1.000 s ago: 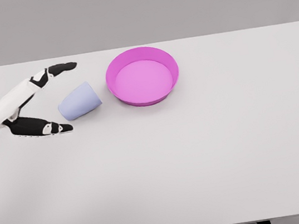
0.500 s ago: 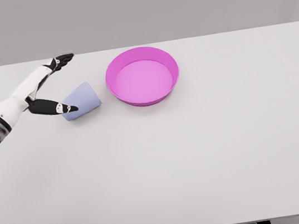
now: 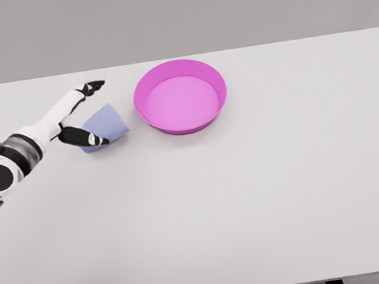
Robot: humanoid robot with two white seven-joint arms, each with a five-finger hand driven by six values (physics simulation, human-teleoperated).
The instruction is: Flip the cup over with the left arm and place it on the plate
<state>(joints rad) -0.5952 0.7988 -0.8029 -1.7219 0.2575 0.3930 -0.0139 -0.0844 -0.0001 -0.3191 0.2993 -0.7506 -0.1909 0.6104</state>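
The robot's left hand has pushed in from a second ago, its black-tipped fingers now spread to either side of the pale lavender plastic cup, thumb against its near side but not yet closed on it. The cup lies tipped on its side on the white table, just left of the round magenta plate, unmoved. A grasp looks imminent; flipping and placing remain.
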